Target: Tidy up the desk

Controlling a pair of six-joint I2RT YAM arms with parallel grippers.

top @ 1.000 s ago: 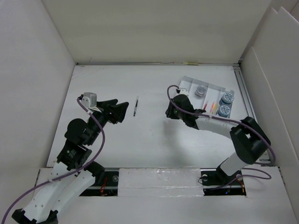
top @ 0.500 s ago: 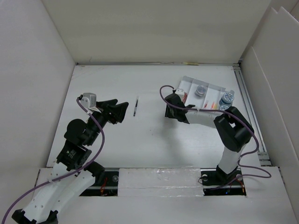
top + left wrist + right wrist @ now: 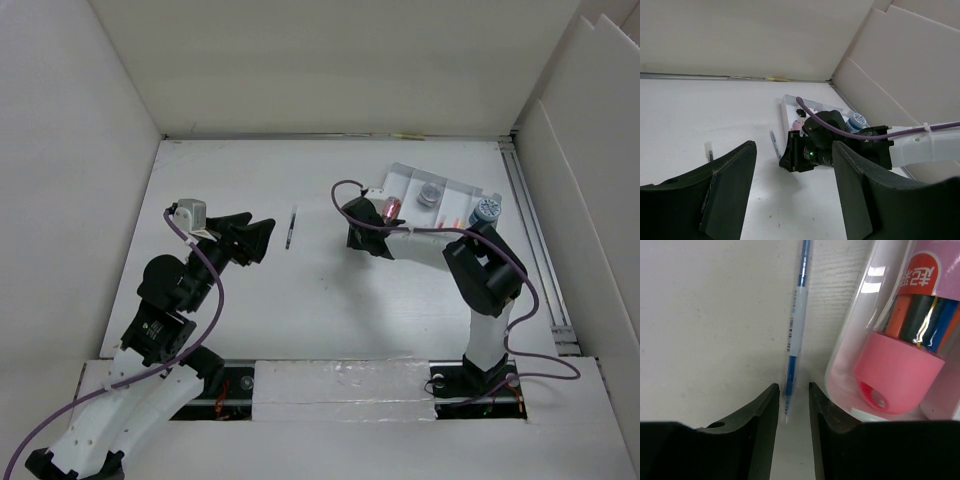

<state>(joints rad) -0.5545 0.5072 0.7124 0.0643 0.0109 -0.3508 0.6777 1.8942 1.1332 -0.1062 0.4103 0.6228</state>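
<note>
The desk (image 3: 330, 300) is lying directly under both grippers: a big flat plain white rect. top w/ white panel walls standing round it and a thin dark seam along the far edge. The left gripper (image 3: 266, 240) is hovering high over it w/ jaws standing wide apart, holding nothing; a thin dark pen (image 3: 291, 228) is lying just ahead of its fingertips. The right gripper (image 3: 793, 392) is pointing down at the desk w/ jaws only narrowly parted, not clamping anything; the tip of a blue pen (image 3: 799, 315) is sitting in the gap btwn the fingers, the barrel running straight away from them. Just beside that pen, off one fingertip, a clear tube w/ a pink cap (image 3: 900, 370) is lying; can't tell if tube and pen are touching. A white tray (image 3: 455, 188) w/ blue-lidded jars (image 3: 486, 210) is sitting behind the right gripper, on its arm's side. Vs 1 s ago: the right arm is folding in, elbow swinging toward the gripper, the gripper shifting a little further from the tray, and the pink cap is now showing beside it. Left arm and dark pen are sitting as before.
</note>
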